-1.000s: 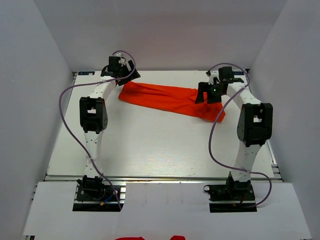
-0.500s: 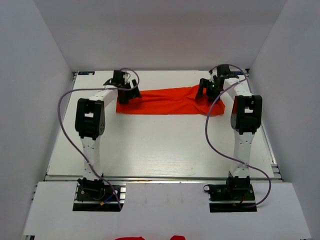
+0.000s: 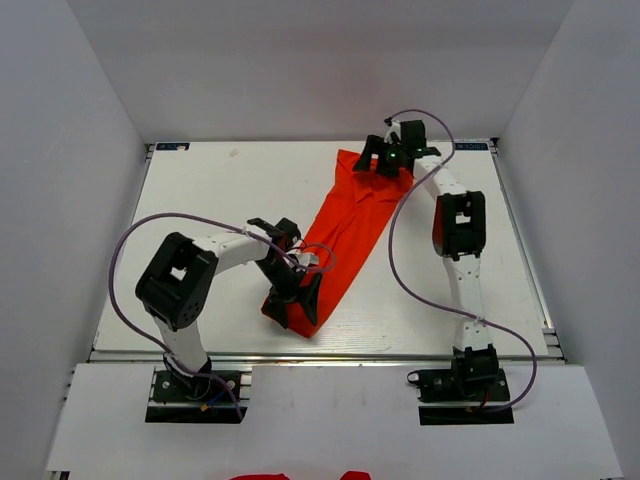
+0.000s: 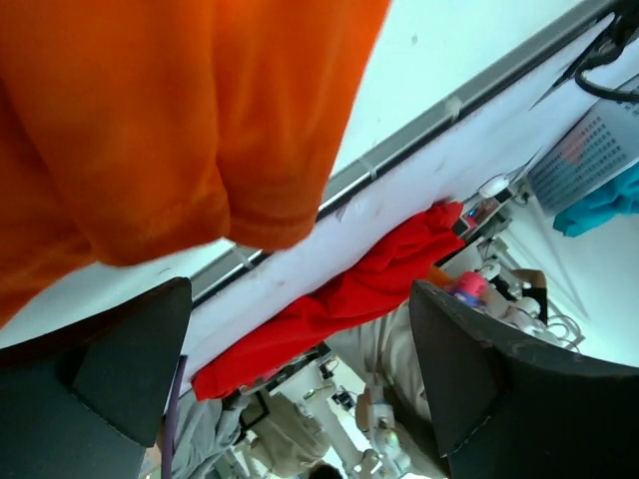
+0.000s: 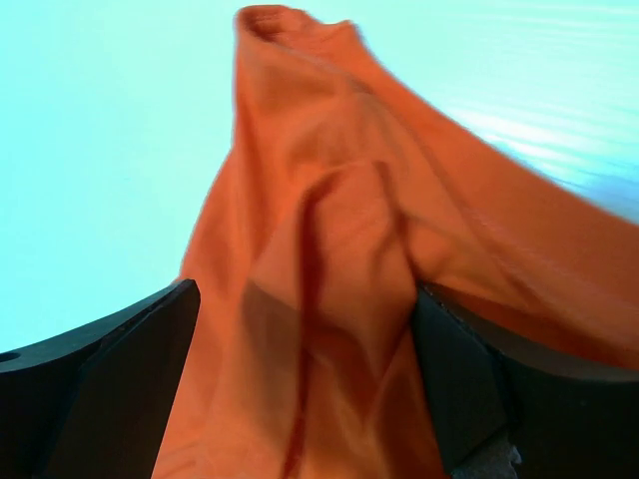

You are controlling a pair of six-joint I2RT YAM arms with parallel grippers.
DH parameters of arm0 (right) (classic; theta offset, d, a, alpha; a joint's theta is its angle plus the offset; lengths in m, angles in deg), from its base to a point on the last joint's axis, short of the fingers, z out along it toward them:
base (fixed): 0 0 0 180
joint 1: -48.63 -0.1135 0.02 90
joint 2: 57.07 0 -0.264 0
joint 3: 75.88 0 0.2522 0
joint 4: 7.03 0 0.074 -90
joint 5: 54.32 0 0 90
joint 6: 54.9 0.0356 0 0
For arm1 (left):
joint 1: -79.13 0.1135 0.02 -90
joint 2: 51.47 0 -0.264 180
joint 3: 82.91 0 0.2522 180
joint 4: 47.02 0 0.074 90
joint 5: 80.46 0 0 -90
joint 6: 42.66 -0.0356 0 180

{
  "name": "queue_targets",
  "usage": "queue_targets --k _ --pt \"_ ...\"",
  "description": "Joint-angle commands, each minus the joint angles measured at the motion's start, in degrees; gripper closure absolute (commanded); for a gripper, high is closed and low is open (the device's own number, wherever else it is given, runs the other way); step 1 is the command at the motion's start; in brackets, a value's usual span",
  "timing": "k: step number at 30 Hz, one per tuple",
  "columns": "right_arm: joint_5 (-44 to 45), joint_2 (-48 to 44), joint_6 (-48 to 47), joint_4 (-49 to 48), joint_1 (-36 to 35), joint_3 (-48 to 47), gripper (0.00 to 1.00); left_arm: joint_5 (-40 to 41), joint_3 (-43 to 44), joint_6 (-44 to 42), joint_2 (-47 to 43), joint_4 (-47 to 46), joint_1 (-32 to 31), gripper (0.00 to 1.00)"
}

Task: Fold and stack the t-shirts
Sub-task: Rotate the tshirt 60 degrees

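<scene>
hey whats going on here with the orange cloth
Two robot arms are handling one orange-red t-shirt over the table. It is stretched in a diagonal band, with the right gripper at its far end and the left gripper at its near end. Both sets of jaws stand wide apart. No stack shows on the table.

A white bench (image 3: 200, 200) is seen under the arms. One orange-red t-shirt (image 3: 350, 225) is stretched across it in a long, rumpled diagonal band, from the far right-centre down toward the near edge.
</scene>
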Motion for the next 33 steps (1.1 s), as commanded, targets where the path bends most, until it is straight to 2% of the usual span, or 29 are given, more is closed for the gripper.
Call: queue_targets --k 1,2,7,11,12,13,14,15,18,19,20,21,23,24,25,28,30,33 --pt "2.59 -1.92 -1.54 -5.44 -4.34 -0.18 0.1 -1.75 0.36 -2.66 -6.02 2.01 -1.15 0.0" --pt "6.26 -2.55 -2.42 -5.25 -5.21 -0.18 0.1 -0.61 0.36 -1.87 -7.51 1.48 -1.85 0.0" --pt "13.22 -10.79 -11.89 -0.24 -6.8 2.71 0.1 7.57 9.75 0.33 -13.85 3.05 -1.86 0.0" --pt "14.38 -22.58 -18.58 2.75 -8.91 11.85 0.1 28.17 13.8 10.42 -19.21 6.55 -0.63 0.0" --pt "14.3 -24.51 -19.47 3.18 -9.78 18.13 0.1 38.41 13.81 13.4 -20.87 7.79 -0.02 0.0" --pt "14.9 -26.53 -20.7 3.27 -10.05 20.37 0.1 42.43 13.11 19.0 -21.67 8.67 1.03 0.0" --pt "15.26 -32.47 -21.58 3.53 -10.49 22.31 0.1 45.43 10.76 20.97 -22.55 9.2 1.65 0.0" --pt "16.92 -34.44 -21.93 4.58 -11.71 26.41 0.1 47.9 9.08 22.82 -24.56 7.81 3.05 0.0" --pt "16.14 -44.35 -24.12 5.56 -13.57 39.08 0.1 51.17 3.62 25.12 -26.77 4.81 5.69 0.0" --pt "16.14 -48.22 -24.57 5.38 -15.05 41.72 0.1 52.48 2.83 26.52 -27.73 4.81 7.7 0.0" --pt "16.49 -50.0 -26.84 5.56 -17.16 49.49 0.1 55.28 2.82 26.53 -27.74 4.81 8.76 0.0" --pt "16.67 -54.8 -27.21 5.04 -18.48 51.75 0.1 56.26 2.21 26.53 -28.53 4.81 9.9 0.0" --pt "15.79 -57.39 -28.96 5.03 -23.58 58.93 0.1 58.72 2.21 26.01 -28.53 4.2 13.68 0.0" --pt "15.79 -59.49 -29.06 4.86 -24.98 60.28 0.1 59.52 2.21 26.0 -28.53 4.19 15.0 0.0" --pt "15.62 -61.25 -29.06 4.94 -29.61 62.21 0.1 59.52 1.68 25.48 -28.53 4.19 17.62 0.0" --pt "15.62 -64.6 -29.32 2.5 -35.52 67.39 0.1 55.51 -0.95 23.99 -28.01 1.39 20.98 0.0" --pt "16.32 -65.13 -28.71 0.11 -40.71 69.69 0.1 52.51 -4.62 22.14 -28.79 -3.35 23.27 0.0" --pt "17.46 -61.37 -29.49 0.81 -46.6 67.95 0.1 47.49 -7.97 21.08 -30.99 -6.34 24.77 0.0"
